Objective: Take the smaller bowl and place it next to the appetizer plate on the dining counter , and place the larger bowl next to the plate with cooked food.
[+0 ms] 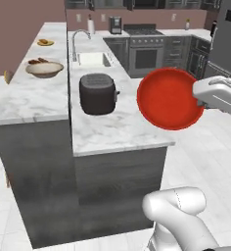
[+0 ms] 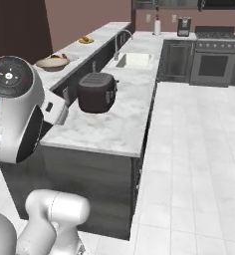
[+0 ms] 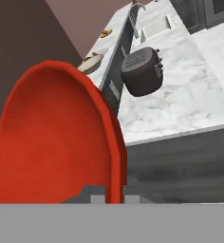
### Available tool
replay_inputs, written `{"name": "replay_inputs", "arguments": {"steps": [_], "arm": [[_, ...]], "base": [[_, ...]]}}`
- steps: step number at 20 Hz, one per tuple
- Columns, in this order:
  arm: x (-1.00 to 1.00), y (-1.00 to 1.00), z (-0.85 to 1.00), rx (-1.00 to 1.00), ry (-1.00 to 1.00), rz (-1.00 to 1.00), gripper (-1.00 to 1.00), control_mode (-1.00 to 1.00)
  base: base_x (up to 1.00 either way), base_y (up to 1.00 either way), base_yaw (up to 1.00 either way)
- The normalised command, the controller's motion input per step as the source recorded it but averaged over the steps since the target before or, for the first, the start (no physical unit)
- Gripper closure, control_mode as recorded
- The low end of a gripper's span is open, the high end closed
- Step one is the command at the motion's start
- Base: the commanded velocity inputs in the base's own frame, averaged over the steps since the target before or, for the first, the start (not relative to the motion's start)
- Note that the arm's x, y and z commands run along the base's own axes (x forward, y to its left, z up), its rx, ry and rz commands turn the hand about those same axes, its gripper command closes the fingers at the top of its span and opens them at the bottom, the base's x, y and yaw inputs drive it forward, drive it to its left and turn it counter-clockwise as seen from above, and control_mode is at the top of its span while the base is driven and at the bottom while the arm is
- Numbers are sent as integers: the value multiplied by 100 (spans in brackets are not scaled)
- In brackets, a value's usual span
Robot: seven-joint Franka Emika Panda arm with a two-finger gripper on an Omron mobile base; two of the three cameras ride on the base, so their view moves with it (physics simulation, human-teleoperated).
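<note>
The gripper (image 1: pixel 201 104) is clamping the rim of the smaller bowl (image 1: pixel 170 98), holding it in the air on edge, its red hollow facing the base cameras; in the hand view the smaller bowl (image 3: pixel 57 137) is standing up from between the fingertips. Beyond it, a dark toaster (image 1: pixel 98 93) is sitting on the lower marble worktop (image 1: pixel 117 130). Farther left, on the dining counter (image 1: pixel 24 100), the larger bowl (image 1: pixel 44 69) is resting just beside the plate with cooked food (image 1: pixel 38 61), and the appetizer plate (image 1: pixel 45 42) is lying farther back.
</note>
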Motion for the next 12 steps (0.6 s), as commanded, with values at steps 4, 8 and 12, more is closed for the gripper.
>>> {"name": "replay_inputs", "arguments": {"steps": [4,8,12], "arm": [[0,0,0,0,0,0,100,100],[0,0,0,0,0,0,100,100],[0,0,0,0,0,0,100,100]], "base": [[-1,100,0],[0,100,0],[0,100,-3]]}}
